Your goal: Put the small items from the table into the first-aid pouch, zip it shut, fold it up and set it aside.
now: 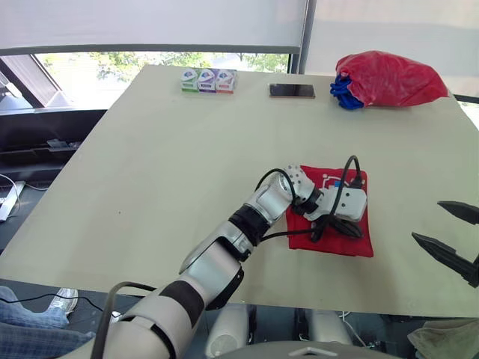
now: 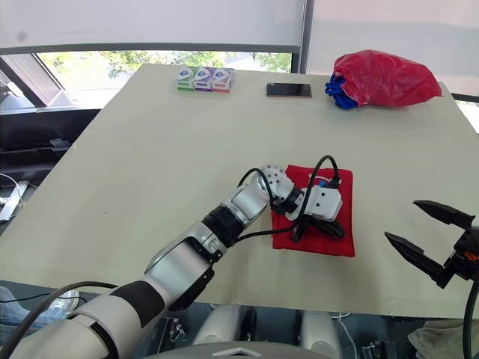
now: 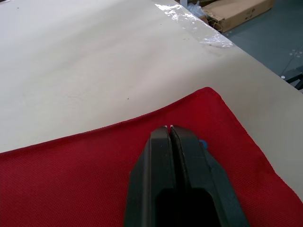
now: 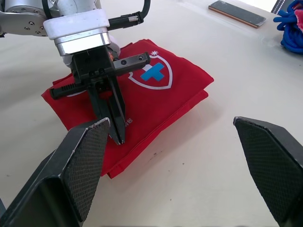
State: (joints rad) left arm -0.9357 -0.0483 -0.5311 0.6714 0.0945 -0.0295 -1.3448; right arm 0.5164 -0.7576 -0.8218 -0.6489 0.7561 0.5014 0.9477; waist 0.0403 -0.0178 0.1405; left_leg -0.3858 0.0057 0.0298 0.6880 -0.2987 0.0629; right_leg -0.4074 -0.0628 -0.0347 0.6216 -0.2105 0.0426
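The red first-aid pouch (image 1: 331,245) lies folded flat on the table's near right part, its white-and-blue cross emblem (image 4: 152,73) facing up. My left gripper (image 1: 352,231) rests on top of the pouch with its two black fingers (image 3: 163,156) pressed together, shut, nothing visibly held between them. The right wrist view shows those same fingers (image 4: 115,118) lying along the red fabric (image 4: 165,101). My right gripper (image 2: 401,220) hovers open over bare table to the right of the pouch, a short way from it and touching nothing.
At the table's far edge sit a row of small colourful boxes (image 1: 209,80), a dark phone (image 1: 292,90) and a red bag with blue fabric (image 1: 389,78). The front table edge (image 1: 314,303) runs just below the pouch.
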